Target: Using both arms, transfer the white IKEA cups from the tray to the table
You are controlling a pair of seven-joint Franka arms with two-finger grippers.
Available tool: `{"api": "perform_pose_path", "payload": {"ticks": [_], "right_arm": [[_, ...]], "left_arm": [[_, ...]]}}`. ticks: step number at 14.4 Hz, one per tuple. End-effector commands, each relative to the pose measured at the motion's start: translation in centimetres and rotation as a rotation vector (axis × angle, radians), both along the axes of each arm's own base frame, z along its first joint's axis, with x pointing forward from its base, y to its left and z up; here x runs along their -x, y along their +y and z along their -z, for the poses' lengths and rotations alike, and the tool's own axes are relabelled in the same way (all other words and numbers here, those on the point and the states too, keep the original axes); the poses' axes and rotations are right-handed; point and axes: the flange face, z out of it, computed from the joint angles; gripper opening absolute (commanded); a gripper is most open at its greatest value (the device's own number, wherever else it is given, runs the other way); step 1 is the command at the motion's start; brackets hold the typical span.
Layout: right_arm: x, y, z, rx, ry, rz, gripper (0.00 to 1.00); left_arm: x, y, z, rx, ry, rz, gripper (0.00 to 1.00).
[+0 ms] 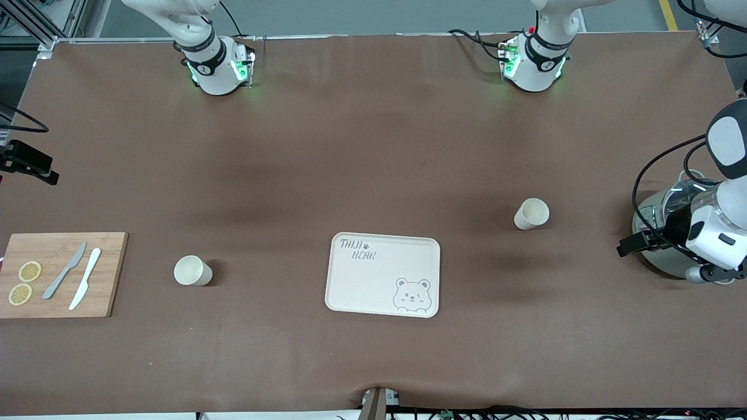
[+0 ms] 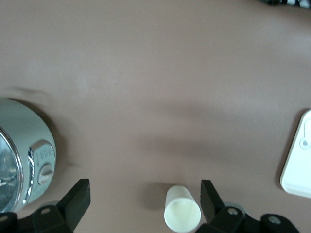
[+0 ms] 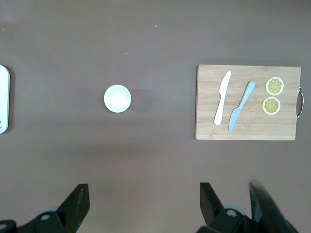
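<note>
Both cups [image 1: 192, 270] [image 1: 531, 214] stand upright on the bench [image 1: 373, 146], clear of the empty tray [image 1: 382, 274]; left gripper [image 2: 146, 194] and right gripper [image 3: 144, 196] hover with fingers wide; nothing remains to lift.

- Glass-domed metal appliance [image 1: 662, 233]: partly hidden by left arm, cut by front view's edge.
- Left tool [image 2: 145, 194]: finger bases cut off.
- Right tool [image 3: 144, 196]: likewise.
- Cream rectangular bear tray [image 3: 3, 99]: mere sliver in right wrist view.
- Wooden cutting board [image 1: 58, 274]: corner cropped.
</note>
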Motion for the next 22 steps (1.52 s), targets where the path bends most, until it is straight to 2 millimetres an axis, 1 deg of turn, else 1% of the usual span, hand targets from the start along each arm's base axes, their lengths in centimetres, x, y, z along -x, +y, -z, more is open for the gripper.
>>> {"api": "perform_pose_path", "payload": {"ticks": [1,2,3,4,5,6,7,8,9,11,12,13,14,15,16,17,18,22], "right_arm": [[-0.1,-0.3,-0.5,0.001,-0.007,0.02,1.0],[-0.1,-0.3,-0.3,0.001,-0.004,0.018,1.0],[-0.1,-0.3,-0.4,0.002,-0.005,0.02,1.0],[-0.1,-0.3,-0.3,0.002,-0.002,0.018,1.0],[-0.1,-0.2,-0.3,0.002,-0.004,0.017,1.0],[-0.1,-0.3,-0.3,0.002,-0.002,0.018,1.0],[-0.1,-0.3,-0.4,0.004,-0.004,0.018,1.0],[-0.1,-0.3,-0.4,0.004,-0.004,0.02,1.0],[0.0,-0.3,-0.4,0.004,-0.005,0.02,1.0],[0.0,-0.4,-0.4,0.004,-0.004,0.021,1.0],[0.0,-0.4,-0.4,0.005,-0.003,0.021,1.0],[0.0,-0.4,-0.4,0.005,-0.003,0.021,1.0],[0.0,-0.3,-0.4,0.005,-0.003,0.02,1.0],[0.0,-0.3,-0.4,0.004,-0.005,0.02,1.0],[0.0,-0.3,-0.4,0.004,-0.005,0.02,1.0],[0.0,-0.3,-0.4,0.004,-0.005,0.02,1.0],[0.0,-0.3,-0.4,0.005,-0.005,0.02,1.0],[-0.1,-0.3,-0.4,0.004,-0.005,0.02,1.0]], "left_arm": [[2.0,-2.1,-3.5,-0.033,0.062,0.026,1.0],[3.3,-2.0,-5.4,-0.041,0.081,0.031,1.0],[4.6,-2.3,-7.5,-0.048,0.083,0.041,1.0],[5.7,-3.9,-9.7,-0.055,0.062,0.06,1.0],[6.6,-4.6,-11.0,-0.057,0.061,0.06,1.0],[7.6,-4.9,-12.8,-0.056,0.061,0.063,1.0],[8.6,-5.0,-15.5,-0.056,0.057,0.07,1.0],[9.3,-5.1,-17.2,-0.052,0.074,0.084,1.0],[9.9,-5.8,-18.1,-0.025,0.083,0.098,1.0],[10.5,-6.8,-18.8,-0.009,0.079,0.127,1.0],[10.8,-7.9,-19.0,-0.022,0.074,0.166,1.0],[10.9,-8.0,-19.0,-0.026,0.071,0.222,1.0],[11.0,-7.9,-19.1,-0.029,0.066,0.263,1.0],[10.5,-7.7,-18.6,-0.058,0.063,0.279,1.0],[9.8,-7.8,-18.2,-0.084,0.039,0.284,1.0],[9.1,-7.9,-17.6,-0.083,0.023,0.285,1.0],[8.6,-7.7,-17.4,-0.074,0.012,0.283,1.0],[9.0,-7.4,-17.3,-0.084,0.012,0.344,1.0]]}}
